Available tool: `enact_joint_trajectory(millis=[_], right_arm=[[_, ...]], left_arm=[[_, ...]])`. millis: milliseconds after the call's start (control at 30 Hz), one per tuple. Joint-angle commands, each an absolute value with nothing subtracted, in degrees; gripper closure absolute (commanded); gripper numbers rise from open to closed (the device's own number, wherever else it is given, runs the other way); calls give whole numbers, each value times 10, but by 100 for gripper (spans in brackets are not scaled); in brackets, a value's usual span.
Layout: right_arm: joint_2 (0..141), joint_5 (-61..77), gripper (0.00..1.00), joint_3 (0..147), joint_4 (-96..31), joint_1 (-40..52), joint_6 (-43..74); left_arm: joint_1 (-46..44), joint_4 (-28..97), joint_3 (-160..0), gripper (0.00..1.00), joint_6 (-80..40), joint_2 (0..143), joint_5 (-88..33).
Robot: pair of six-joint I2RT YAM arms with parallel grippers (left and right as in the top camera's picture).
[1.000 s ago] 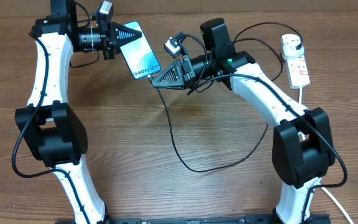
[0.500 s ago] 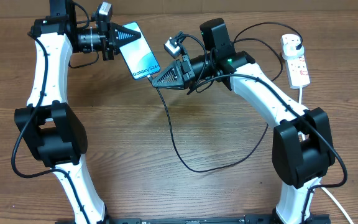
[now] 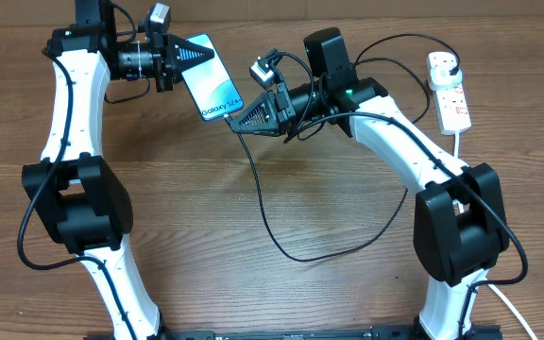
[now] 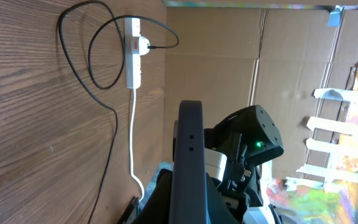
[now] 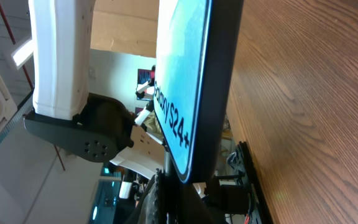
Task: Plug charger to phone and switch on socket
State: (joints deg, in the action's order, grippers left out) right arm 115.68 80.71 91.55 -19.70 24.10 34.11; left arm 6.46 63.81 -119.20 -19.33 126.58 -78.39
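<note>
A brown wood-grain table (image 3: 206, 217) is filling the overhead view. In the left wrist view, a wall of tan cardboard (image 4: 229, 56) is standing at its edge.

The left gripper (image 3: 195, 53) is clamping its fingers on one end of the phone (image 3: 212, 81) and holding it up off the table. The phone is extending away from these fingers toward the right gripper (image 3: 239, 120). Its light blue screen is glowing, with dark lettering at the end farthest from the left gripper.

The right gripper is meeting that lettered end of the phone, its fingers drawn together. The charger (image 3: 300, 259), a thin black cable, is trailing out from these fingers. It is dropping to the table and looping back behind the right arm. The connector tip is hidden, so whether it is seated in the phone cannot be told.

The socket (image 3: 449, 94), a white power strip, is lying flat on the table well behind the right gripper, past that arm's elbow. A white plug (image 3: 445, 64) is sitting in it, and a thick white cord (image 4: 133, 143) is running off from one end.
</note>
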Motion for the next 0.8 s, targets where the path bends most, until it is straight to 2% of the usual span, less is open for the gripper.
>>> enact_joint_trajectory(millis=[0,767], right_arm=[[1157,771,96,918,-184,237,353],[1157,743,96,918,-171,237,377]], left_arm=[[48,648,-1200,96,-182,1263,-806],[25,677,-1200,96,-147,1263,-810]])
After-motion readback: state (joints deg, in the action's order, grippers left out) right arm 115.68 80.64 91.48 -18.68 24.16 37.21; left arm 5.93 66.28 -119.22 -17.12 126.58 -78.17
